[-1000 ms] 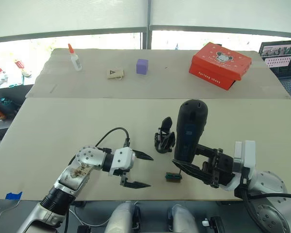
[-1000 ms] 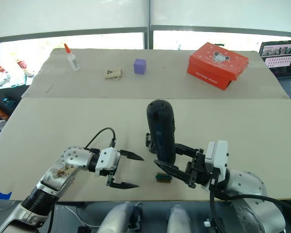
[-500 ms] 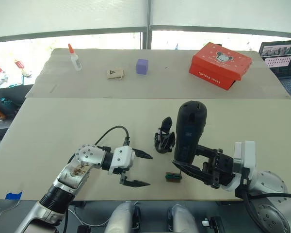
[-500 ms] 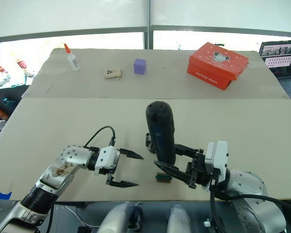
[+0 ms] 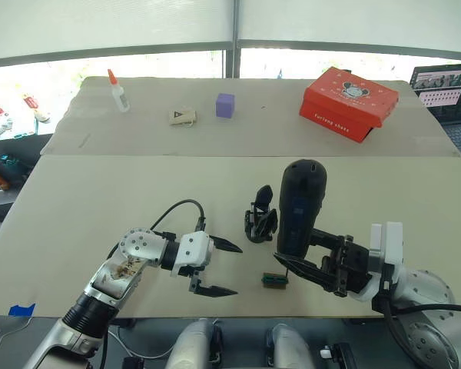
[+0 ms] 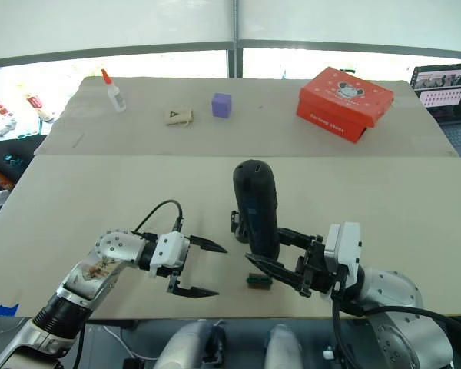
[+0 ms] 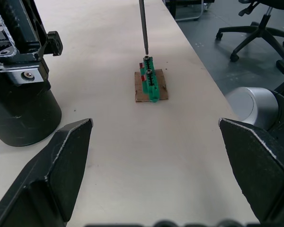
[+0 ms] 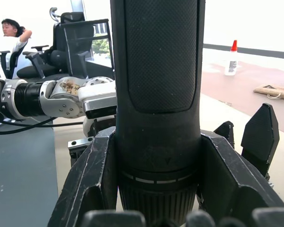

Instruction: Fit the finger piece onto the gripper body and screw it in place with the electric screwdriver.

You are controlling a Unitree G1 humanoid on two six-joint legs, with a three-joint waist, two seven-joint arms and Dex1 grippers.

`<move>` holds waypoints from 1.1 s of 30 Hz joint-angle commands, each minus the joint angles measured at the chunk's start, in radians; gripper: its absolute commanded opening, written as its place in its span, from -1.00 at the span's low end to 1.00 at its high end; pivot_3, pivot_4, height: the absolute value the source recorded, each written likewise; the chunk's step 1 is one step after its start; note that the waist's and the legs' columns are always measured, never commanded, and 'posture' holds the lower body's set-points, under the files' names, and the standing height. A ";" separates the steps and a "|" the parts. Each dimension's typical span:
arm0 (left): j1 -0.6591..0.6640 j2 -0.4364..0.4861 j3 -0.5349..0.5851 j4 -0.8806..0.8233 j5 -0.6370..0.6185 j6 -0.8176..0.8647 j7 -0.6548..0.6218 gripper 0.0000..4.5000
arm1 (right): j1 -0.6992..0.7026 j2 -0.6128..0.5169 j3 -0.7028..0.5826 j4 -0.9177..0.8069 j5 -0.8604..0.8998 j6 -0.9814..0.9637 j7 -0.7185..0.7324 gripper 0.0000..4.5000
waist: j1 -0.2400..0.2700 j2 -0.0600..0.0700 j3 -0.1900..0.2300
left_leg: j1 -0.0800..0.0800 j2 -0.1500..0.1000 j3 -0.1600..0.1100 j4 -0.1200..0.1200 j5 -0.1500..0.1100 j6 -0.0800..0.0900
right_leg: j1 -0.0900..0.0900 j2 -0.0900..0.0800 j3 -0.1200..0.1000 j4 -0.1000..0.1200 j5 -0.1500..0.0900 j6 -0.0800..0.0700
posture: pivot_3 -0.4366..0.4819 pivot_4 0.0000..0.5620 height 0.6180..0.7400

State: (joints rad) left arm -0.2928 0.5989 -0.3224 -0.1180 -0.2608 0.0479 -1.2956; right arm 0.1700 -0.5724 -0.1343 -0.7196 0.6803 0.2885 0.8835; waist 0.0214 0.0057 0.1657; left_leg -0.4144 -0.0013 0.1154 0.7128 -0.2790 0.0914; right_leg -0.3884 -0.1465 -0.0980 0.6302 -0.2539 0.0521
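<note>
Right jaws (image 5: 311, 265) pinch the upright electric screwdriver (image 5: 298, 206); left jaws (image 5: 219, 269) spread, empty, beside the gripper body (image 5: 260, 217).

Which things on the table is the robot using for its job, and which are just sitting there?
For the job:
- electric screwdriver, in the right gripper
- gripper body
- green block under the screwdriver bit

Just sitting there:
- glue bottle
- purple cube
- red box
- small tan packet

Left arm (image 5: 131, 265): silver metal forearm with worn brownish marks, a round screwed joint, then a white wrist block. A black cable (image 5: 175, 211) loops over it at 12 o'clock. Right arm (image 5: 419, 296): rounded silver shell, white wrist block, black linkage. Both grippers carry long black pointed fingers (image 5: 229, 247).
</note>
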 commanded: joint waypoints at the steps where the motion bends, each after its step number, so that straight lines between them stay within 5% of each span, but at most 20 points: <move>1: -0.003 0.003 0.014 -0.023 -0.012 -0.007 0.000 1.00 | -0.007 -0.001 -0.024 -0.031 0.008 -0.051 0.004 -0.14 | 0.000 0.000 0.000 | 0.000 0.000 0.000 0.000 0.000 0.000 | 0.000 0.000 0.000 0.000 0.000 0.000 | -0.05 -0.47 1.00; 33: 0.001 0.004 0.015 -0.001 -0.006 -0.030 -0.002 1.00 | 0.016 0.003 -0.004 -0.035 -0.015 -0.065 0.015 -0.14 | 0.000 0.000 0.000 | 0.000 0.000 0.000 0.000 0.000 0.000 | 0.000 0.000 0.000 0.000 0.000 0.000 | -0.05 -0.47 1.00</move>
State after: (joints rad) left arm -0.2925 0.5995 -0.3223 -0.1070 -0.2606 0.0276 -1.2999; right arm 0.1840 -0.5680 -0.1295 -0.7080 0.6486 0.2634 0.8931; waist 0.0213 0.0057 0.1657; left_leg -0.4144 -0.0013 0.1154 0.7128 -0.2789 0.0914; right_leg -0.3884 -0.1465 -0.0980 0.6303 -0.2539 0.0521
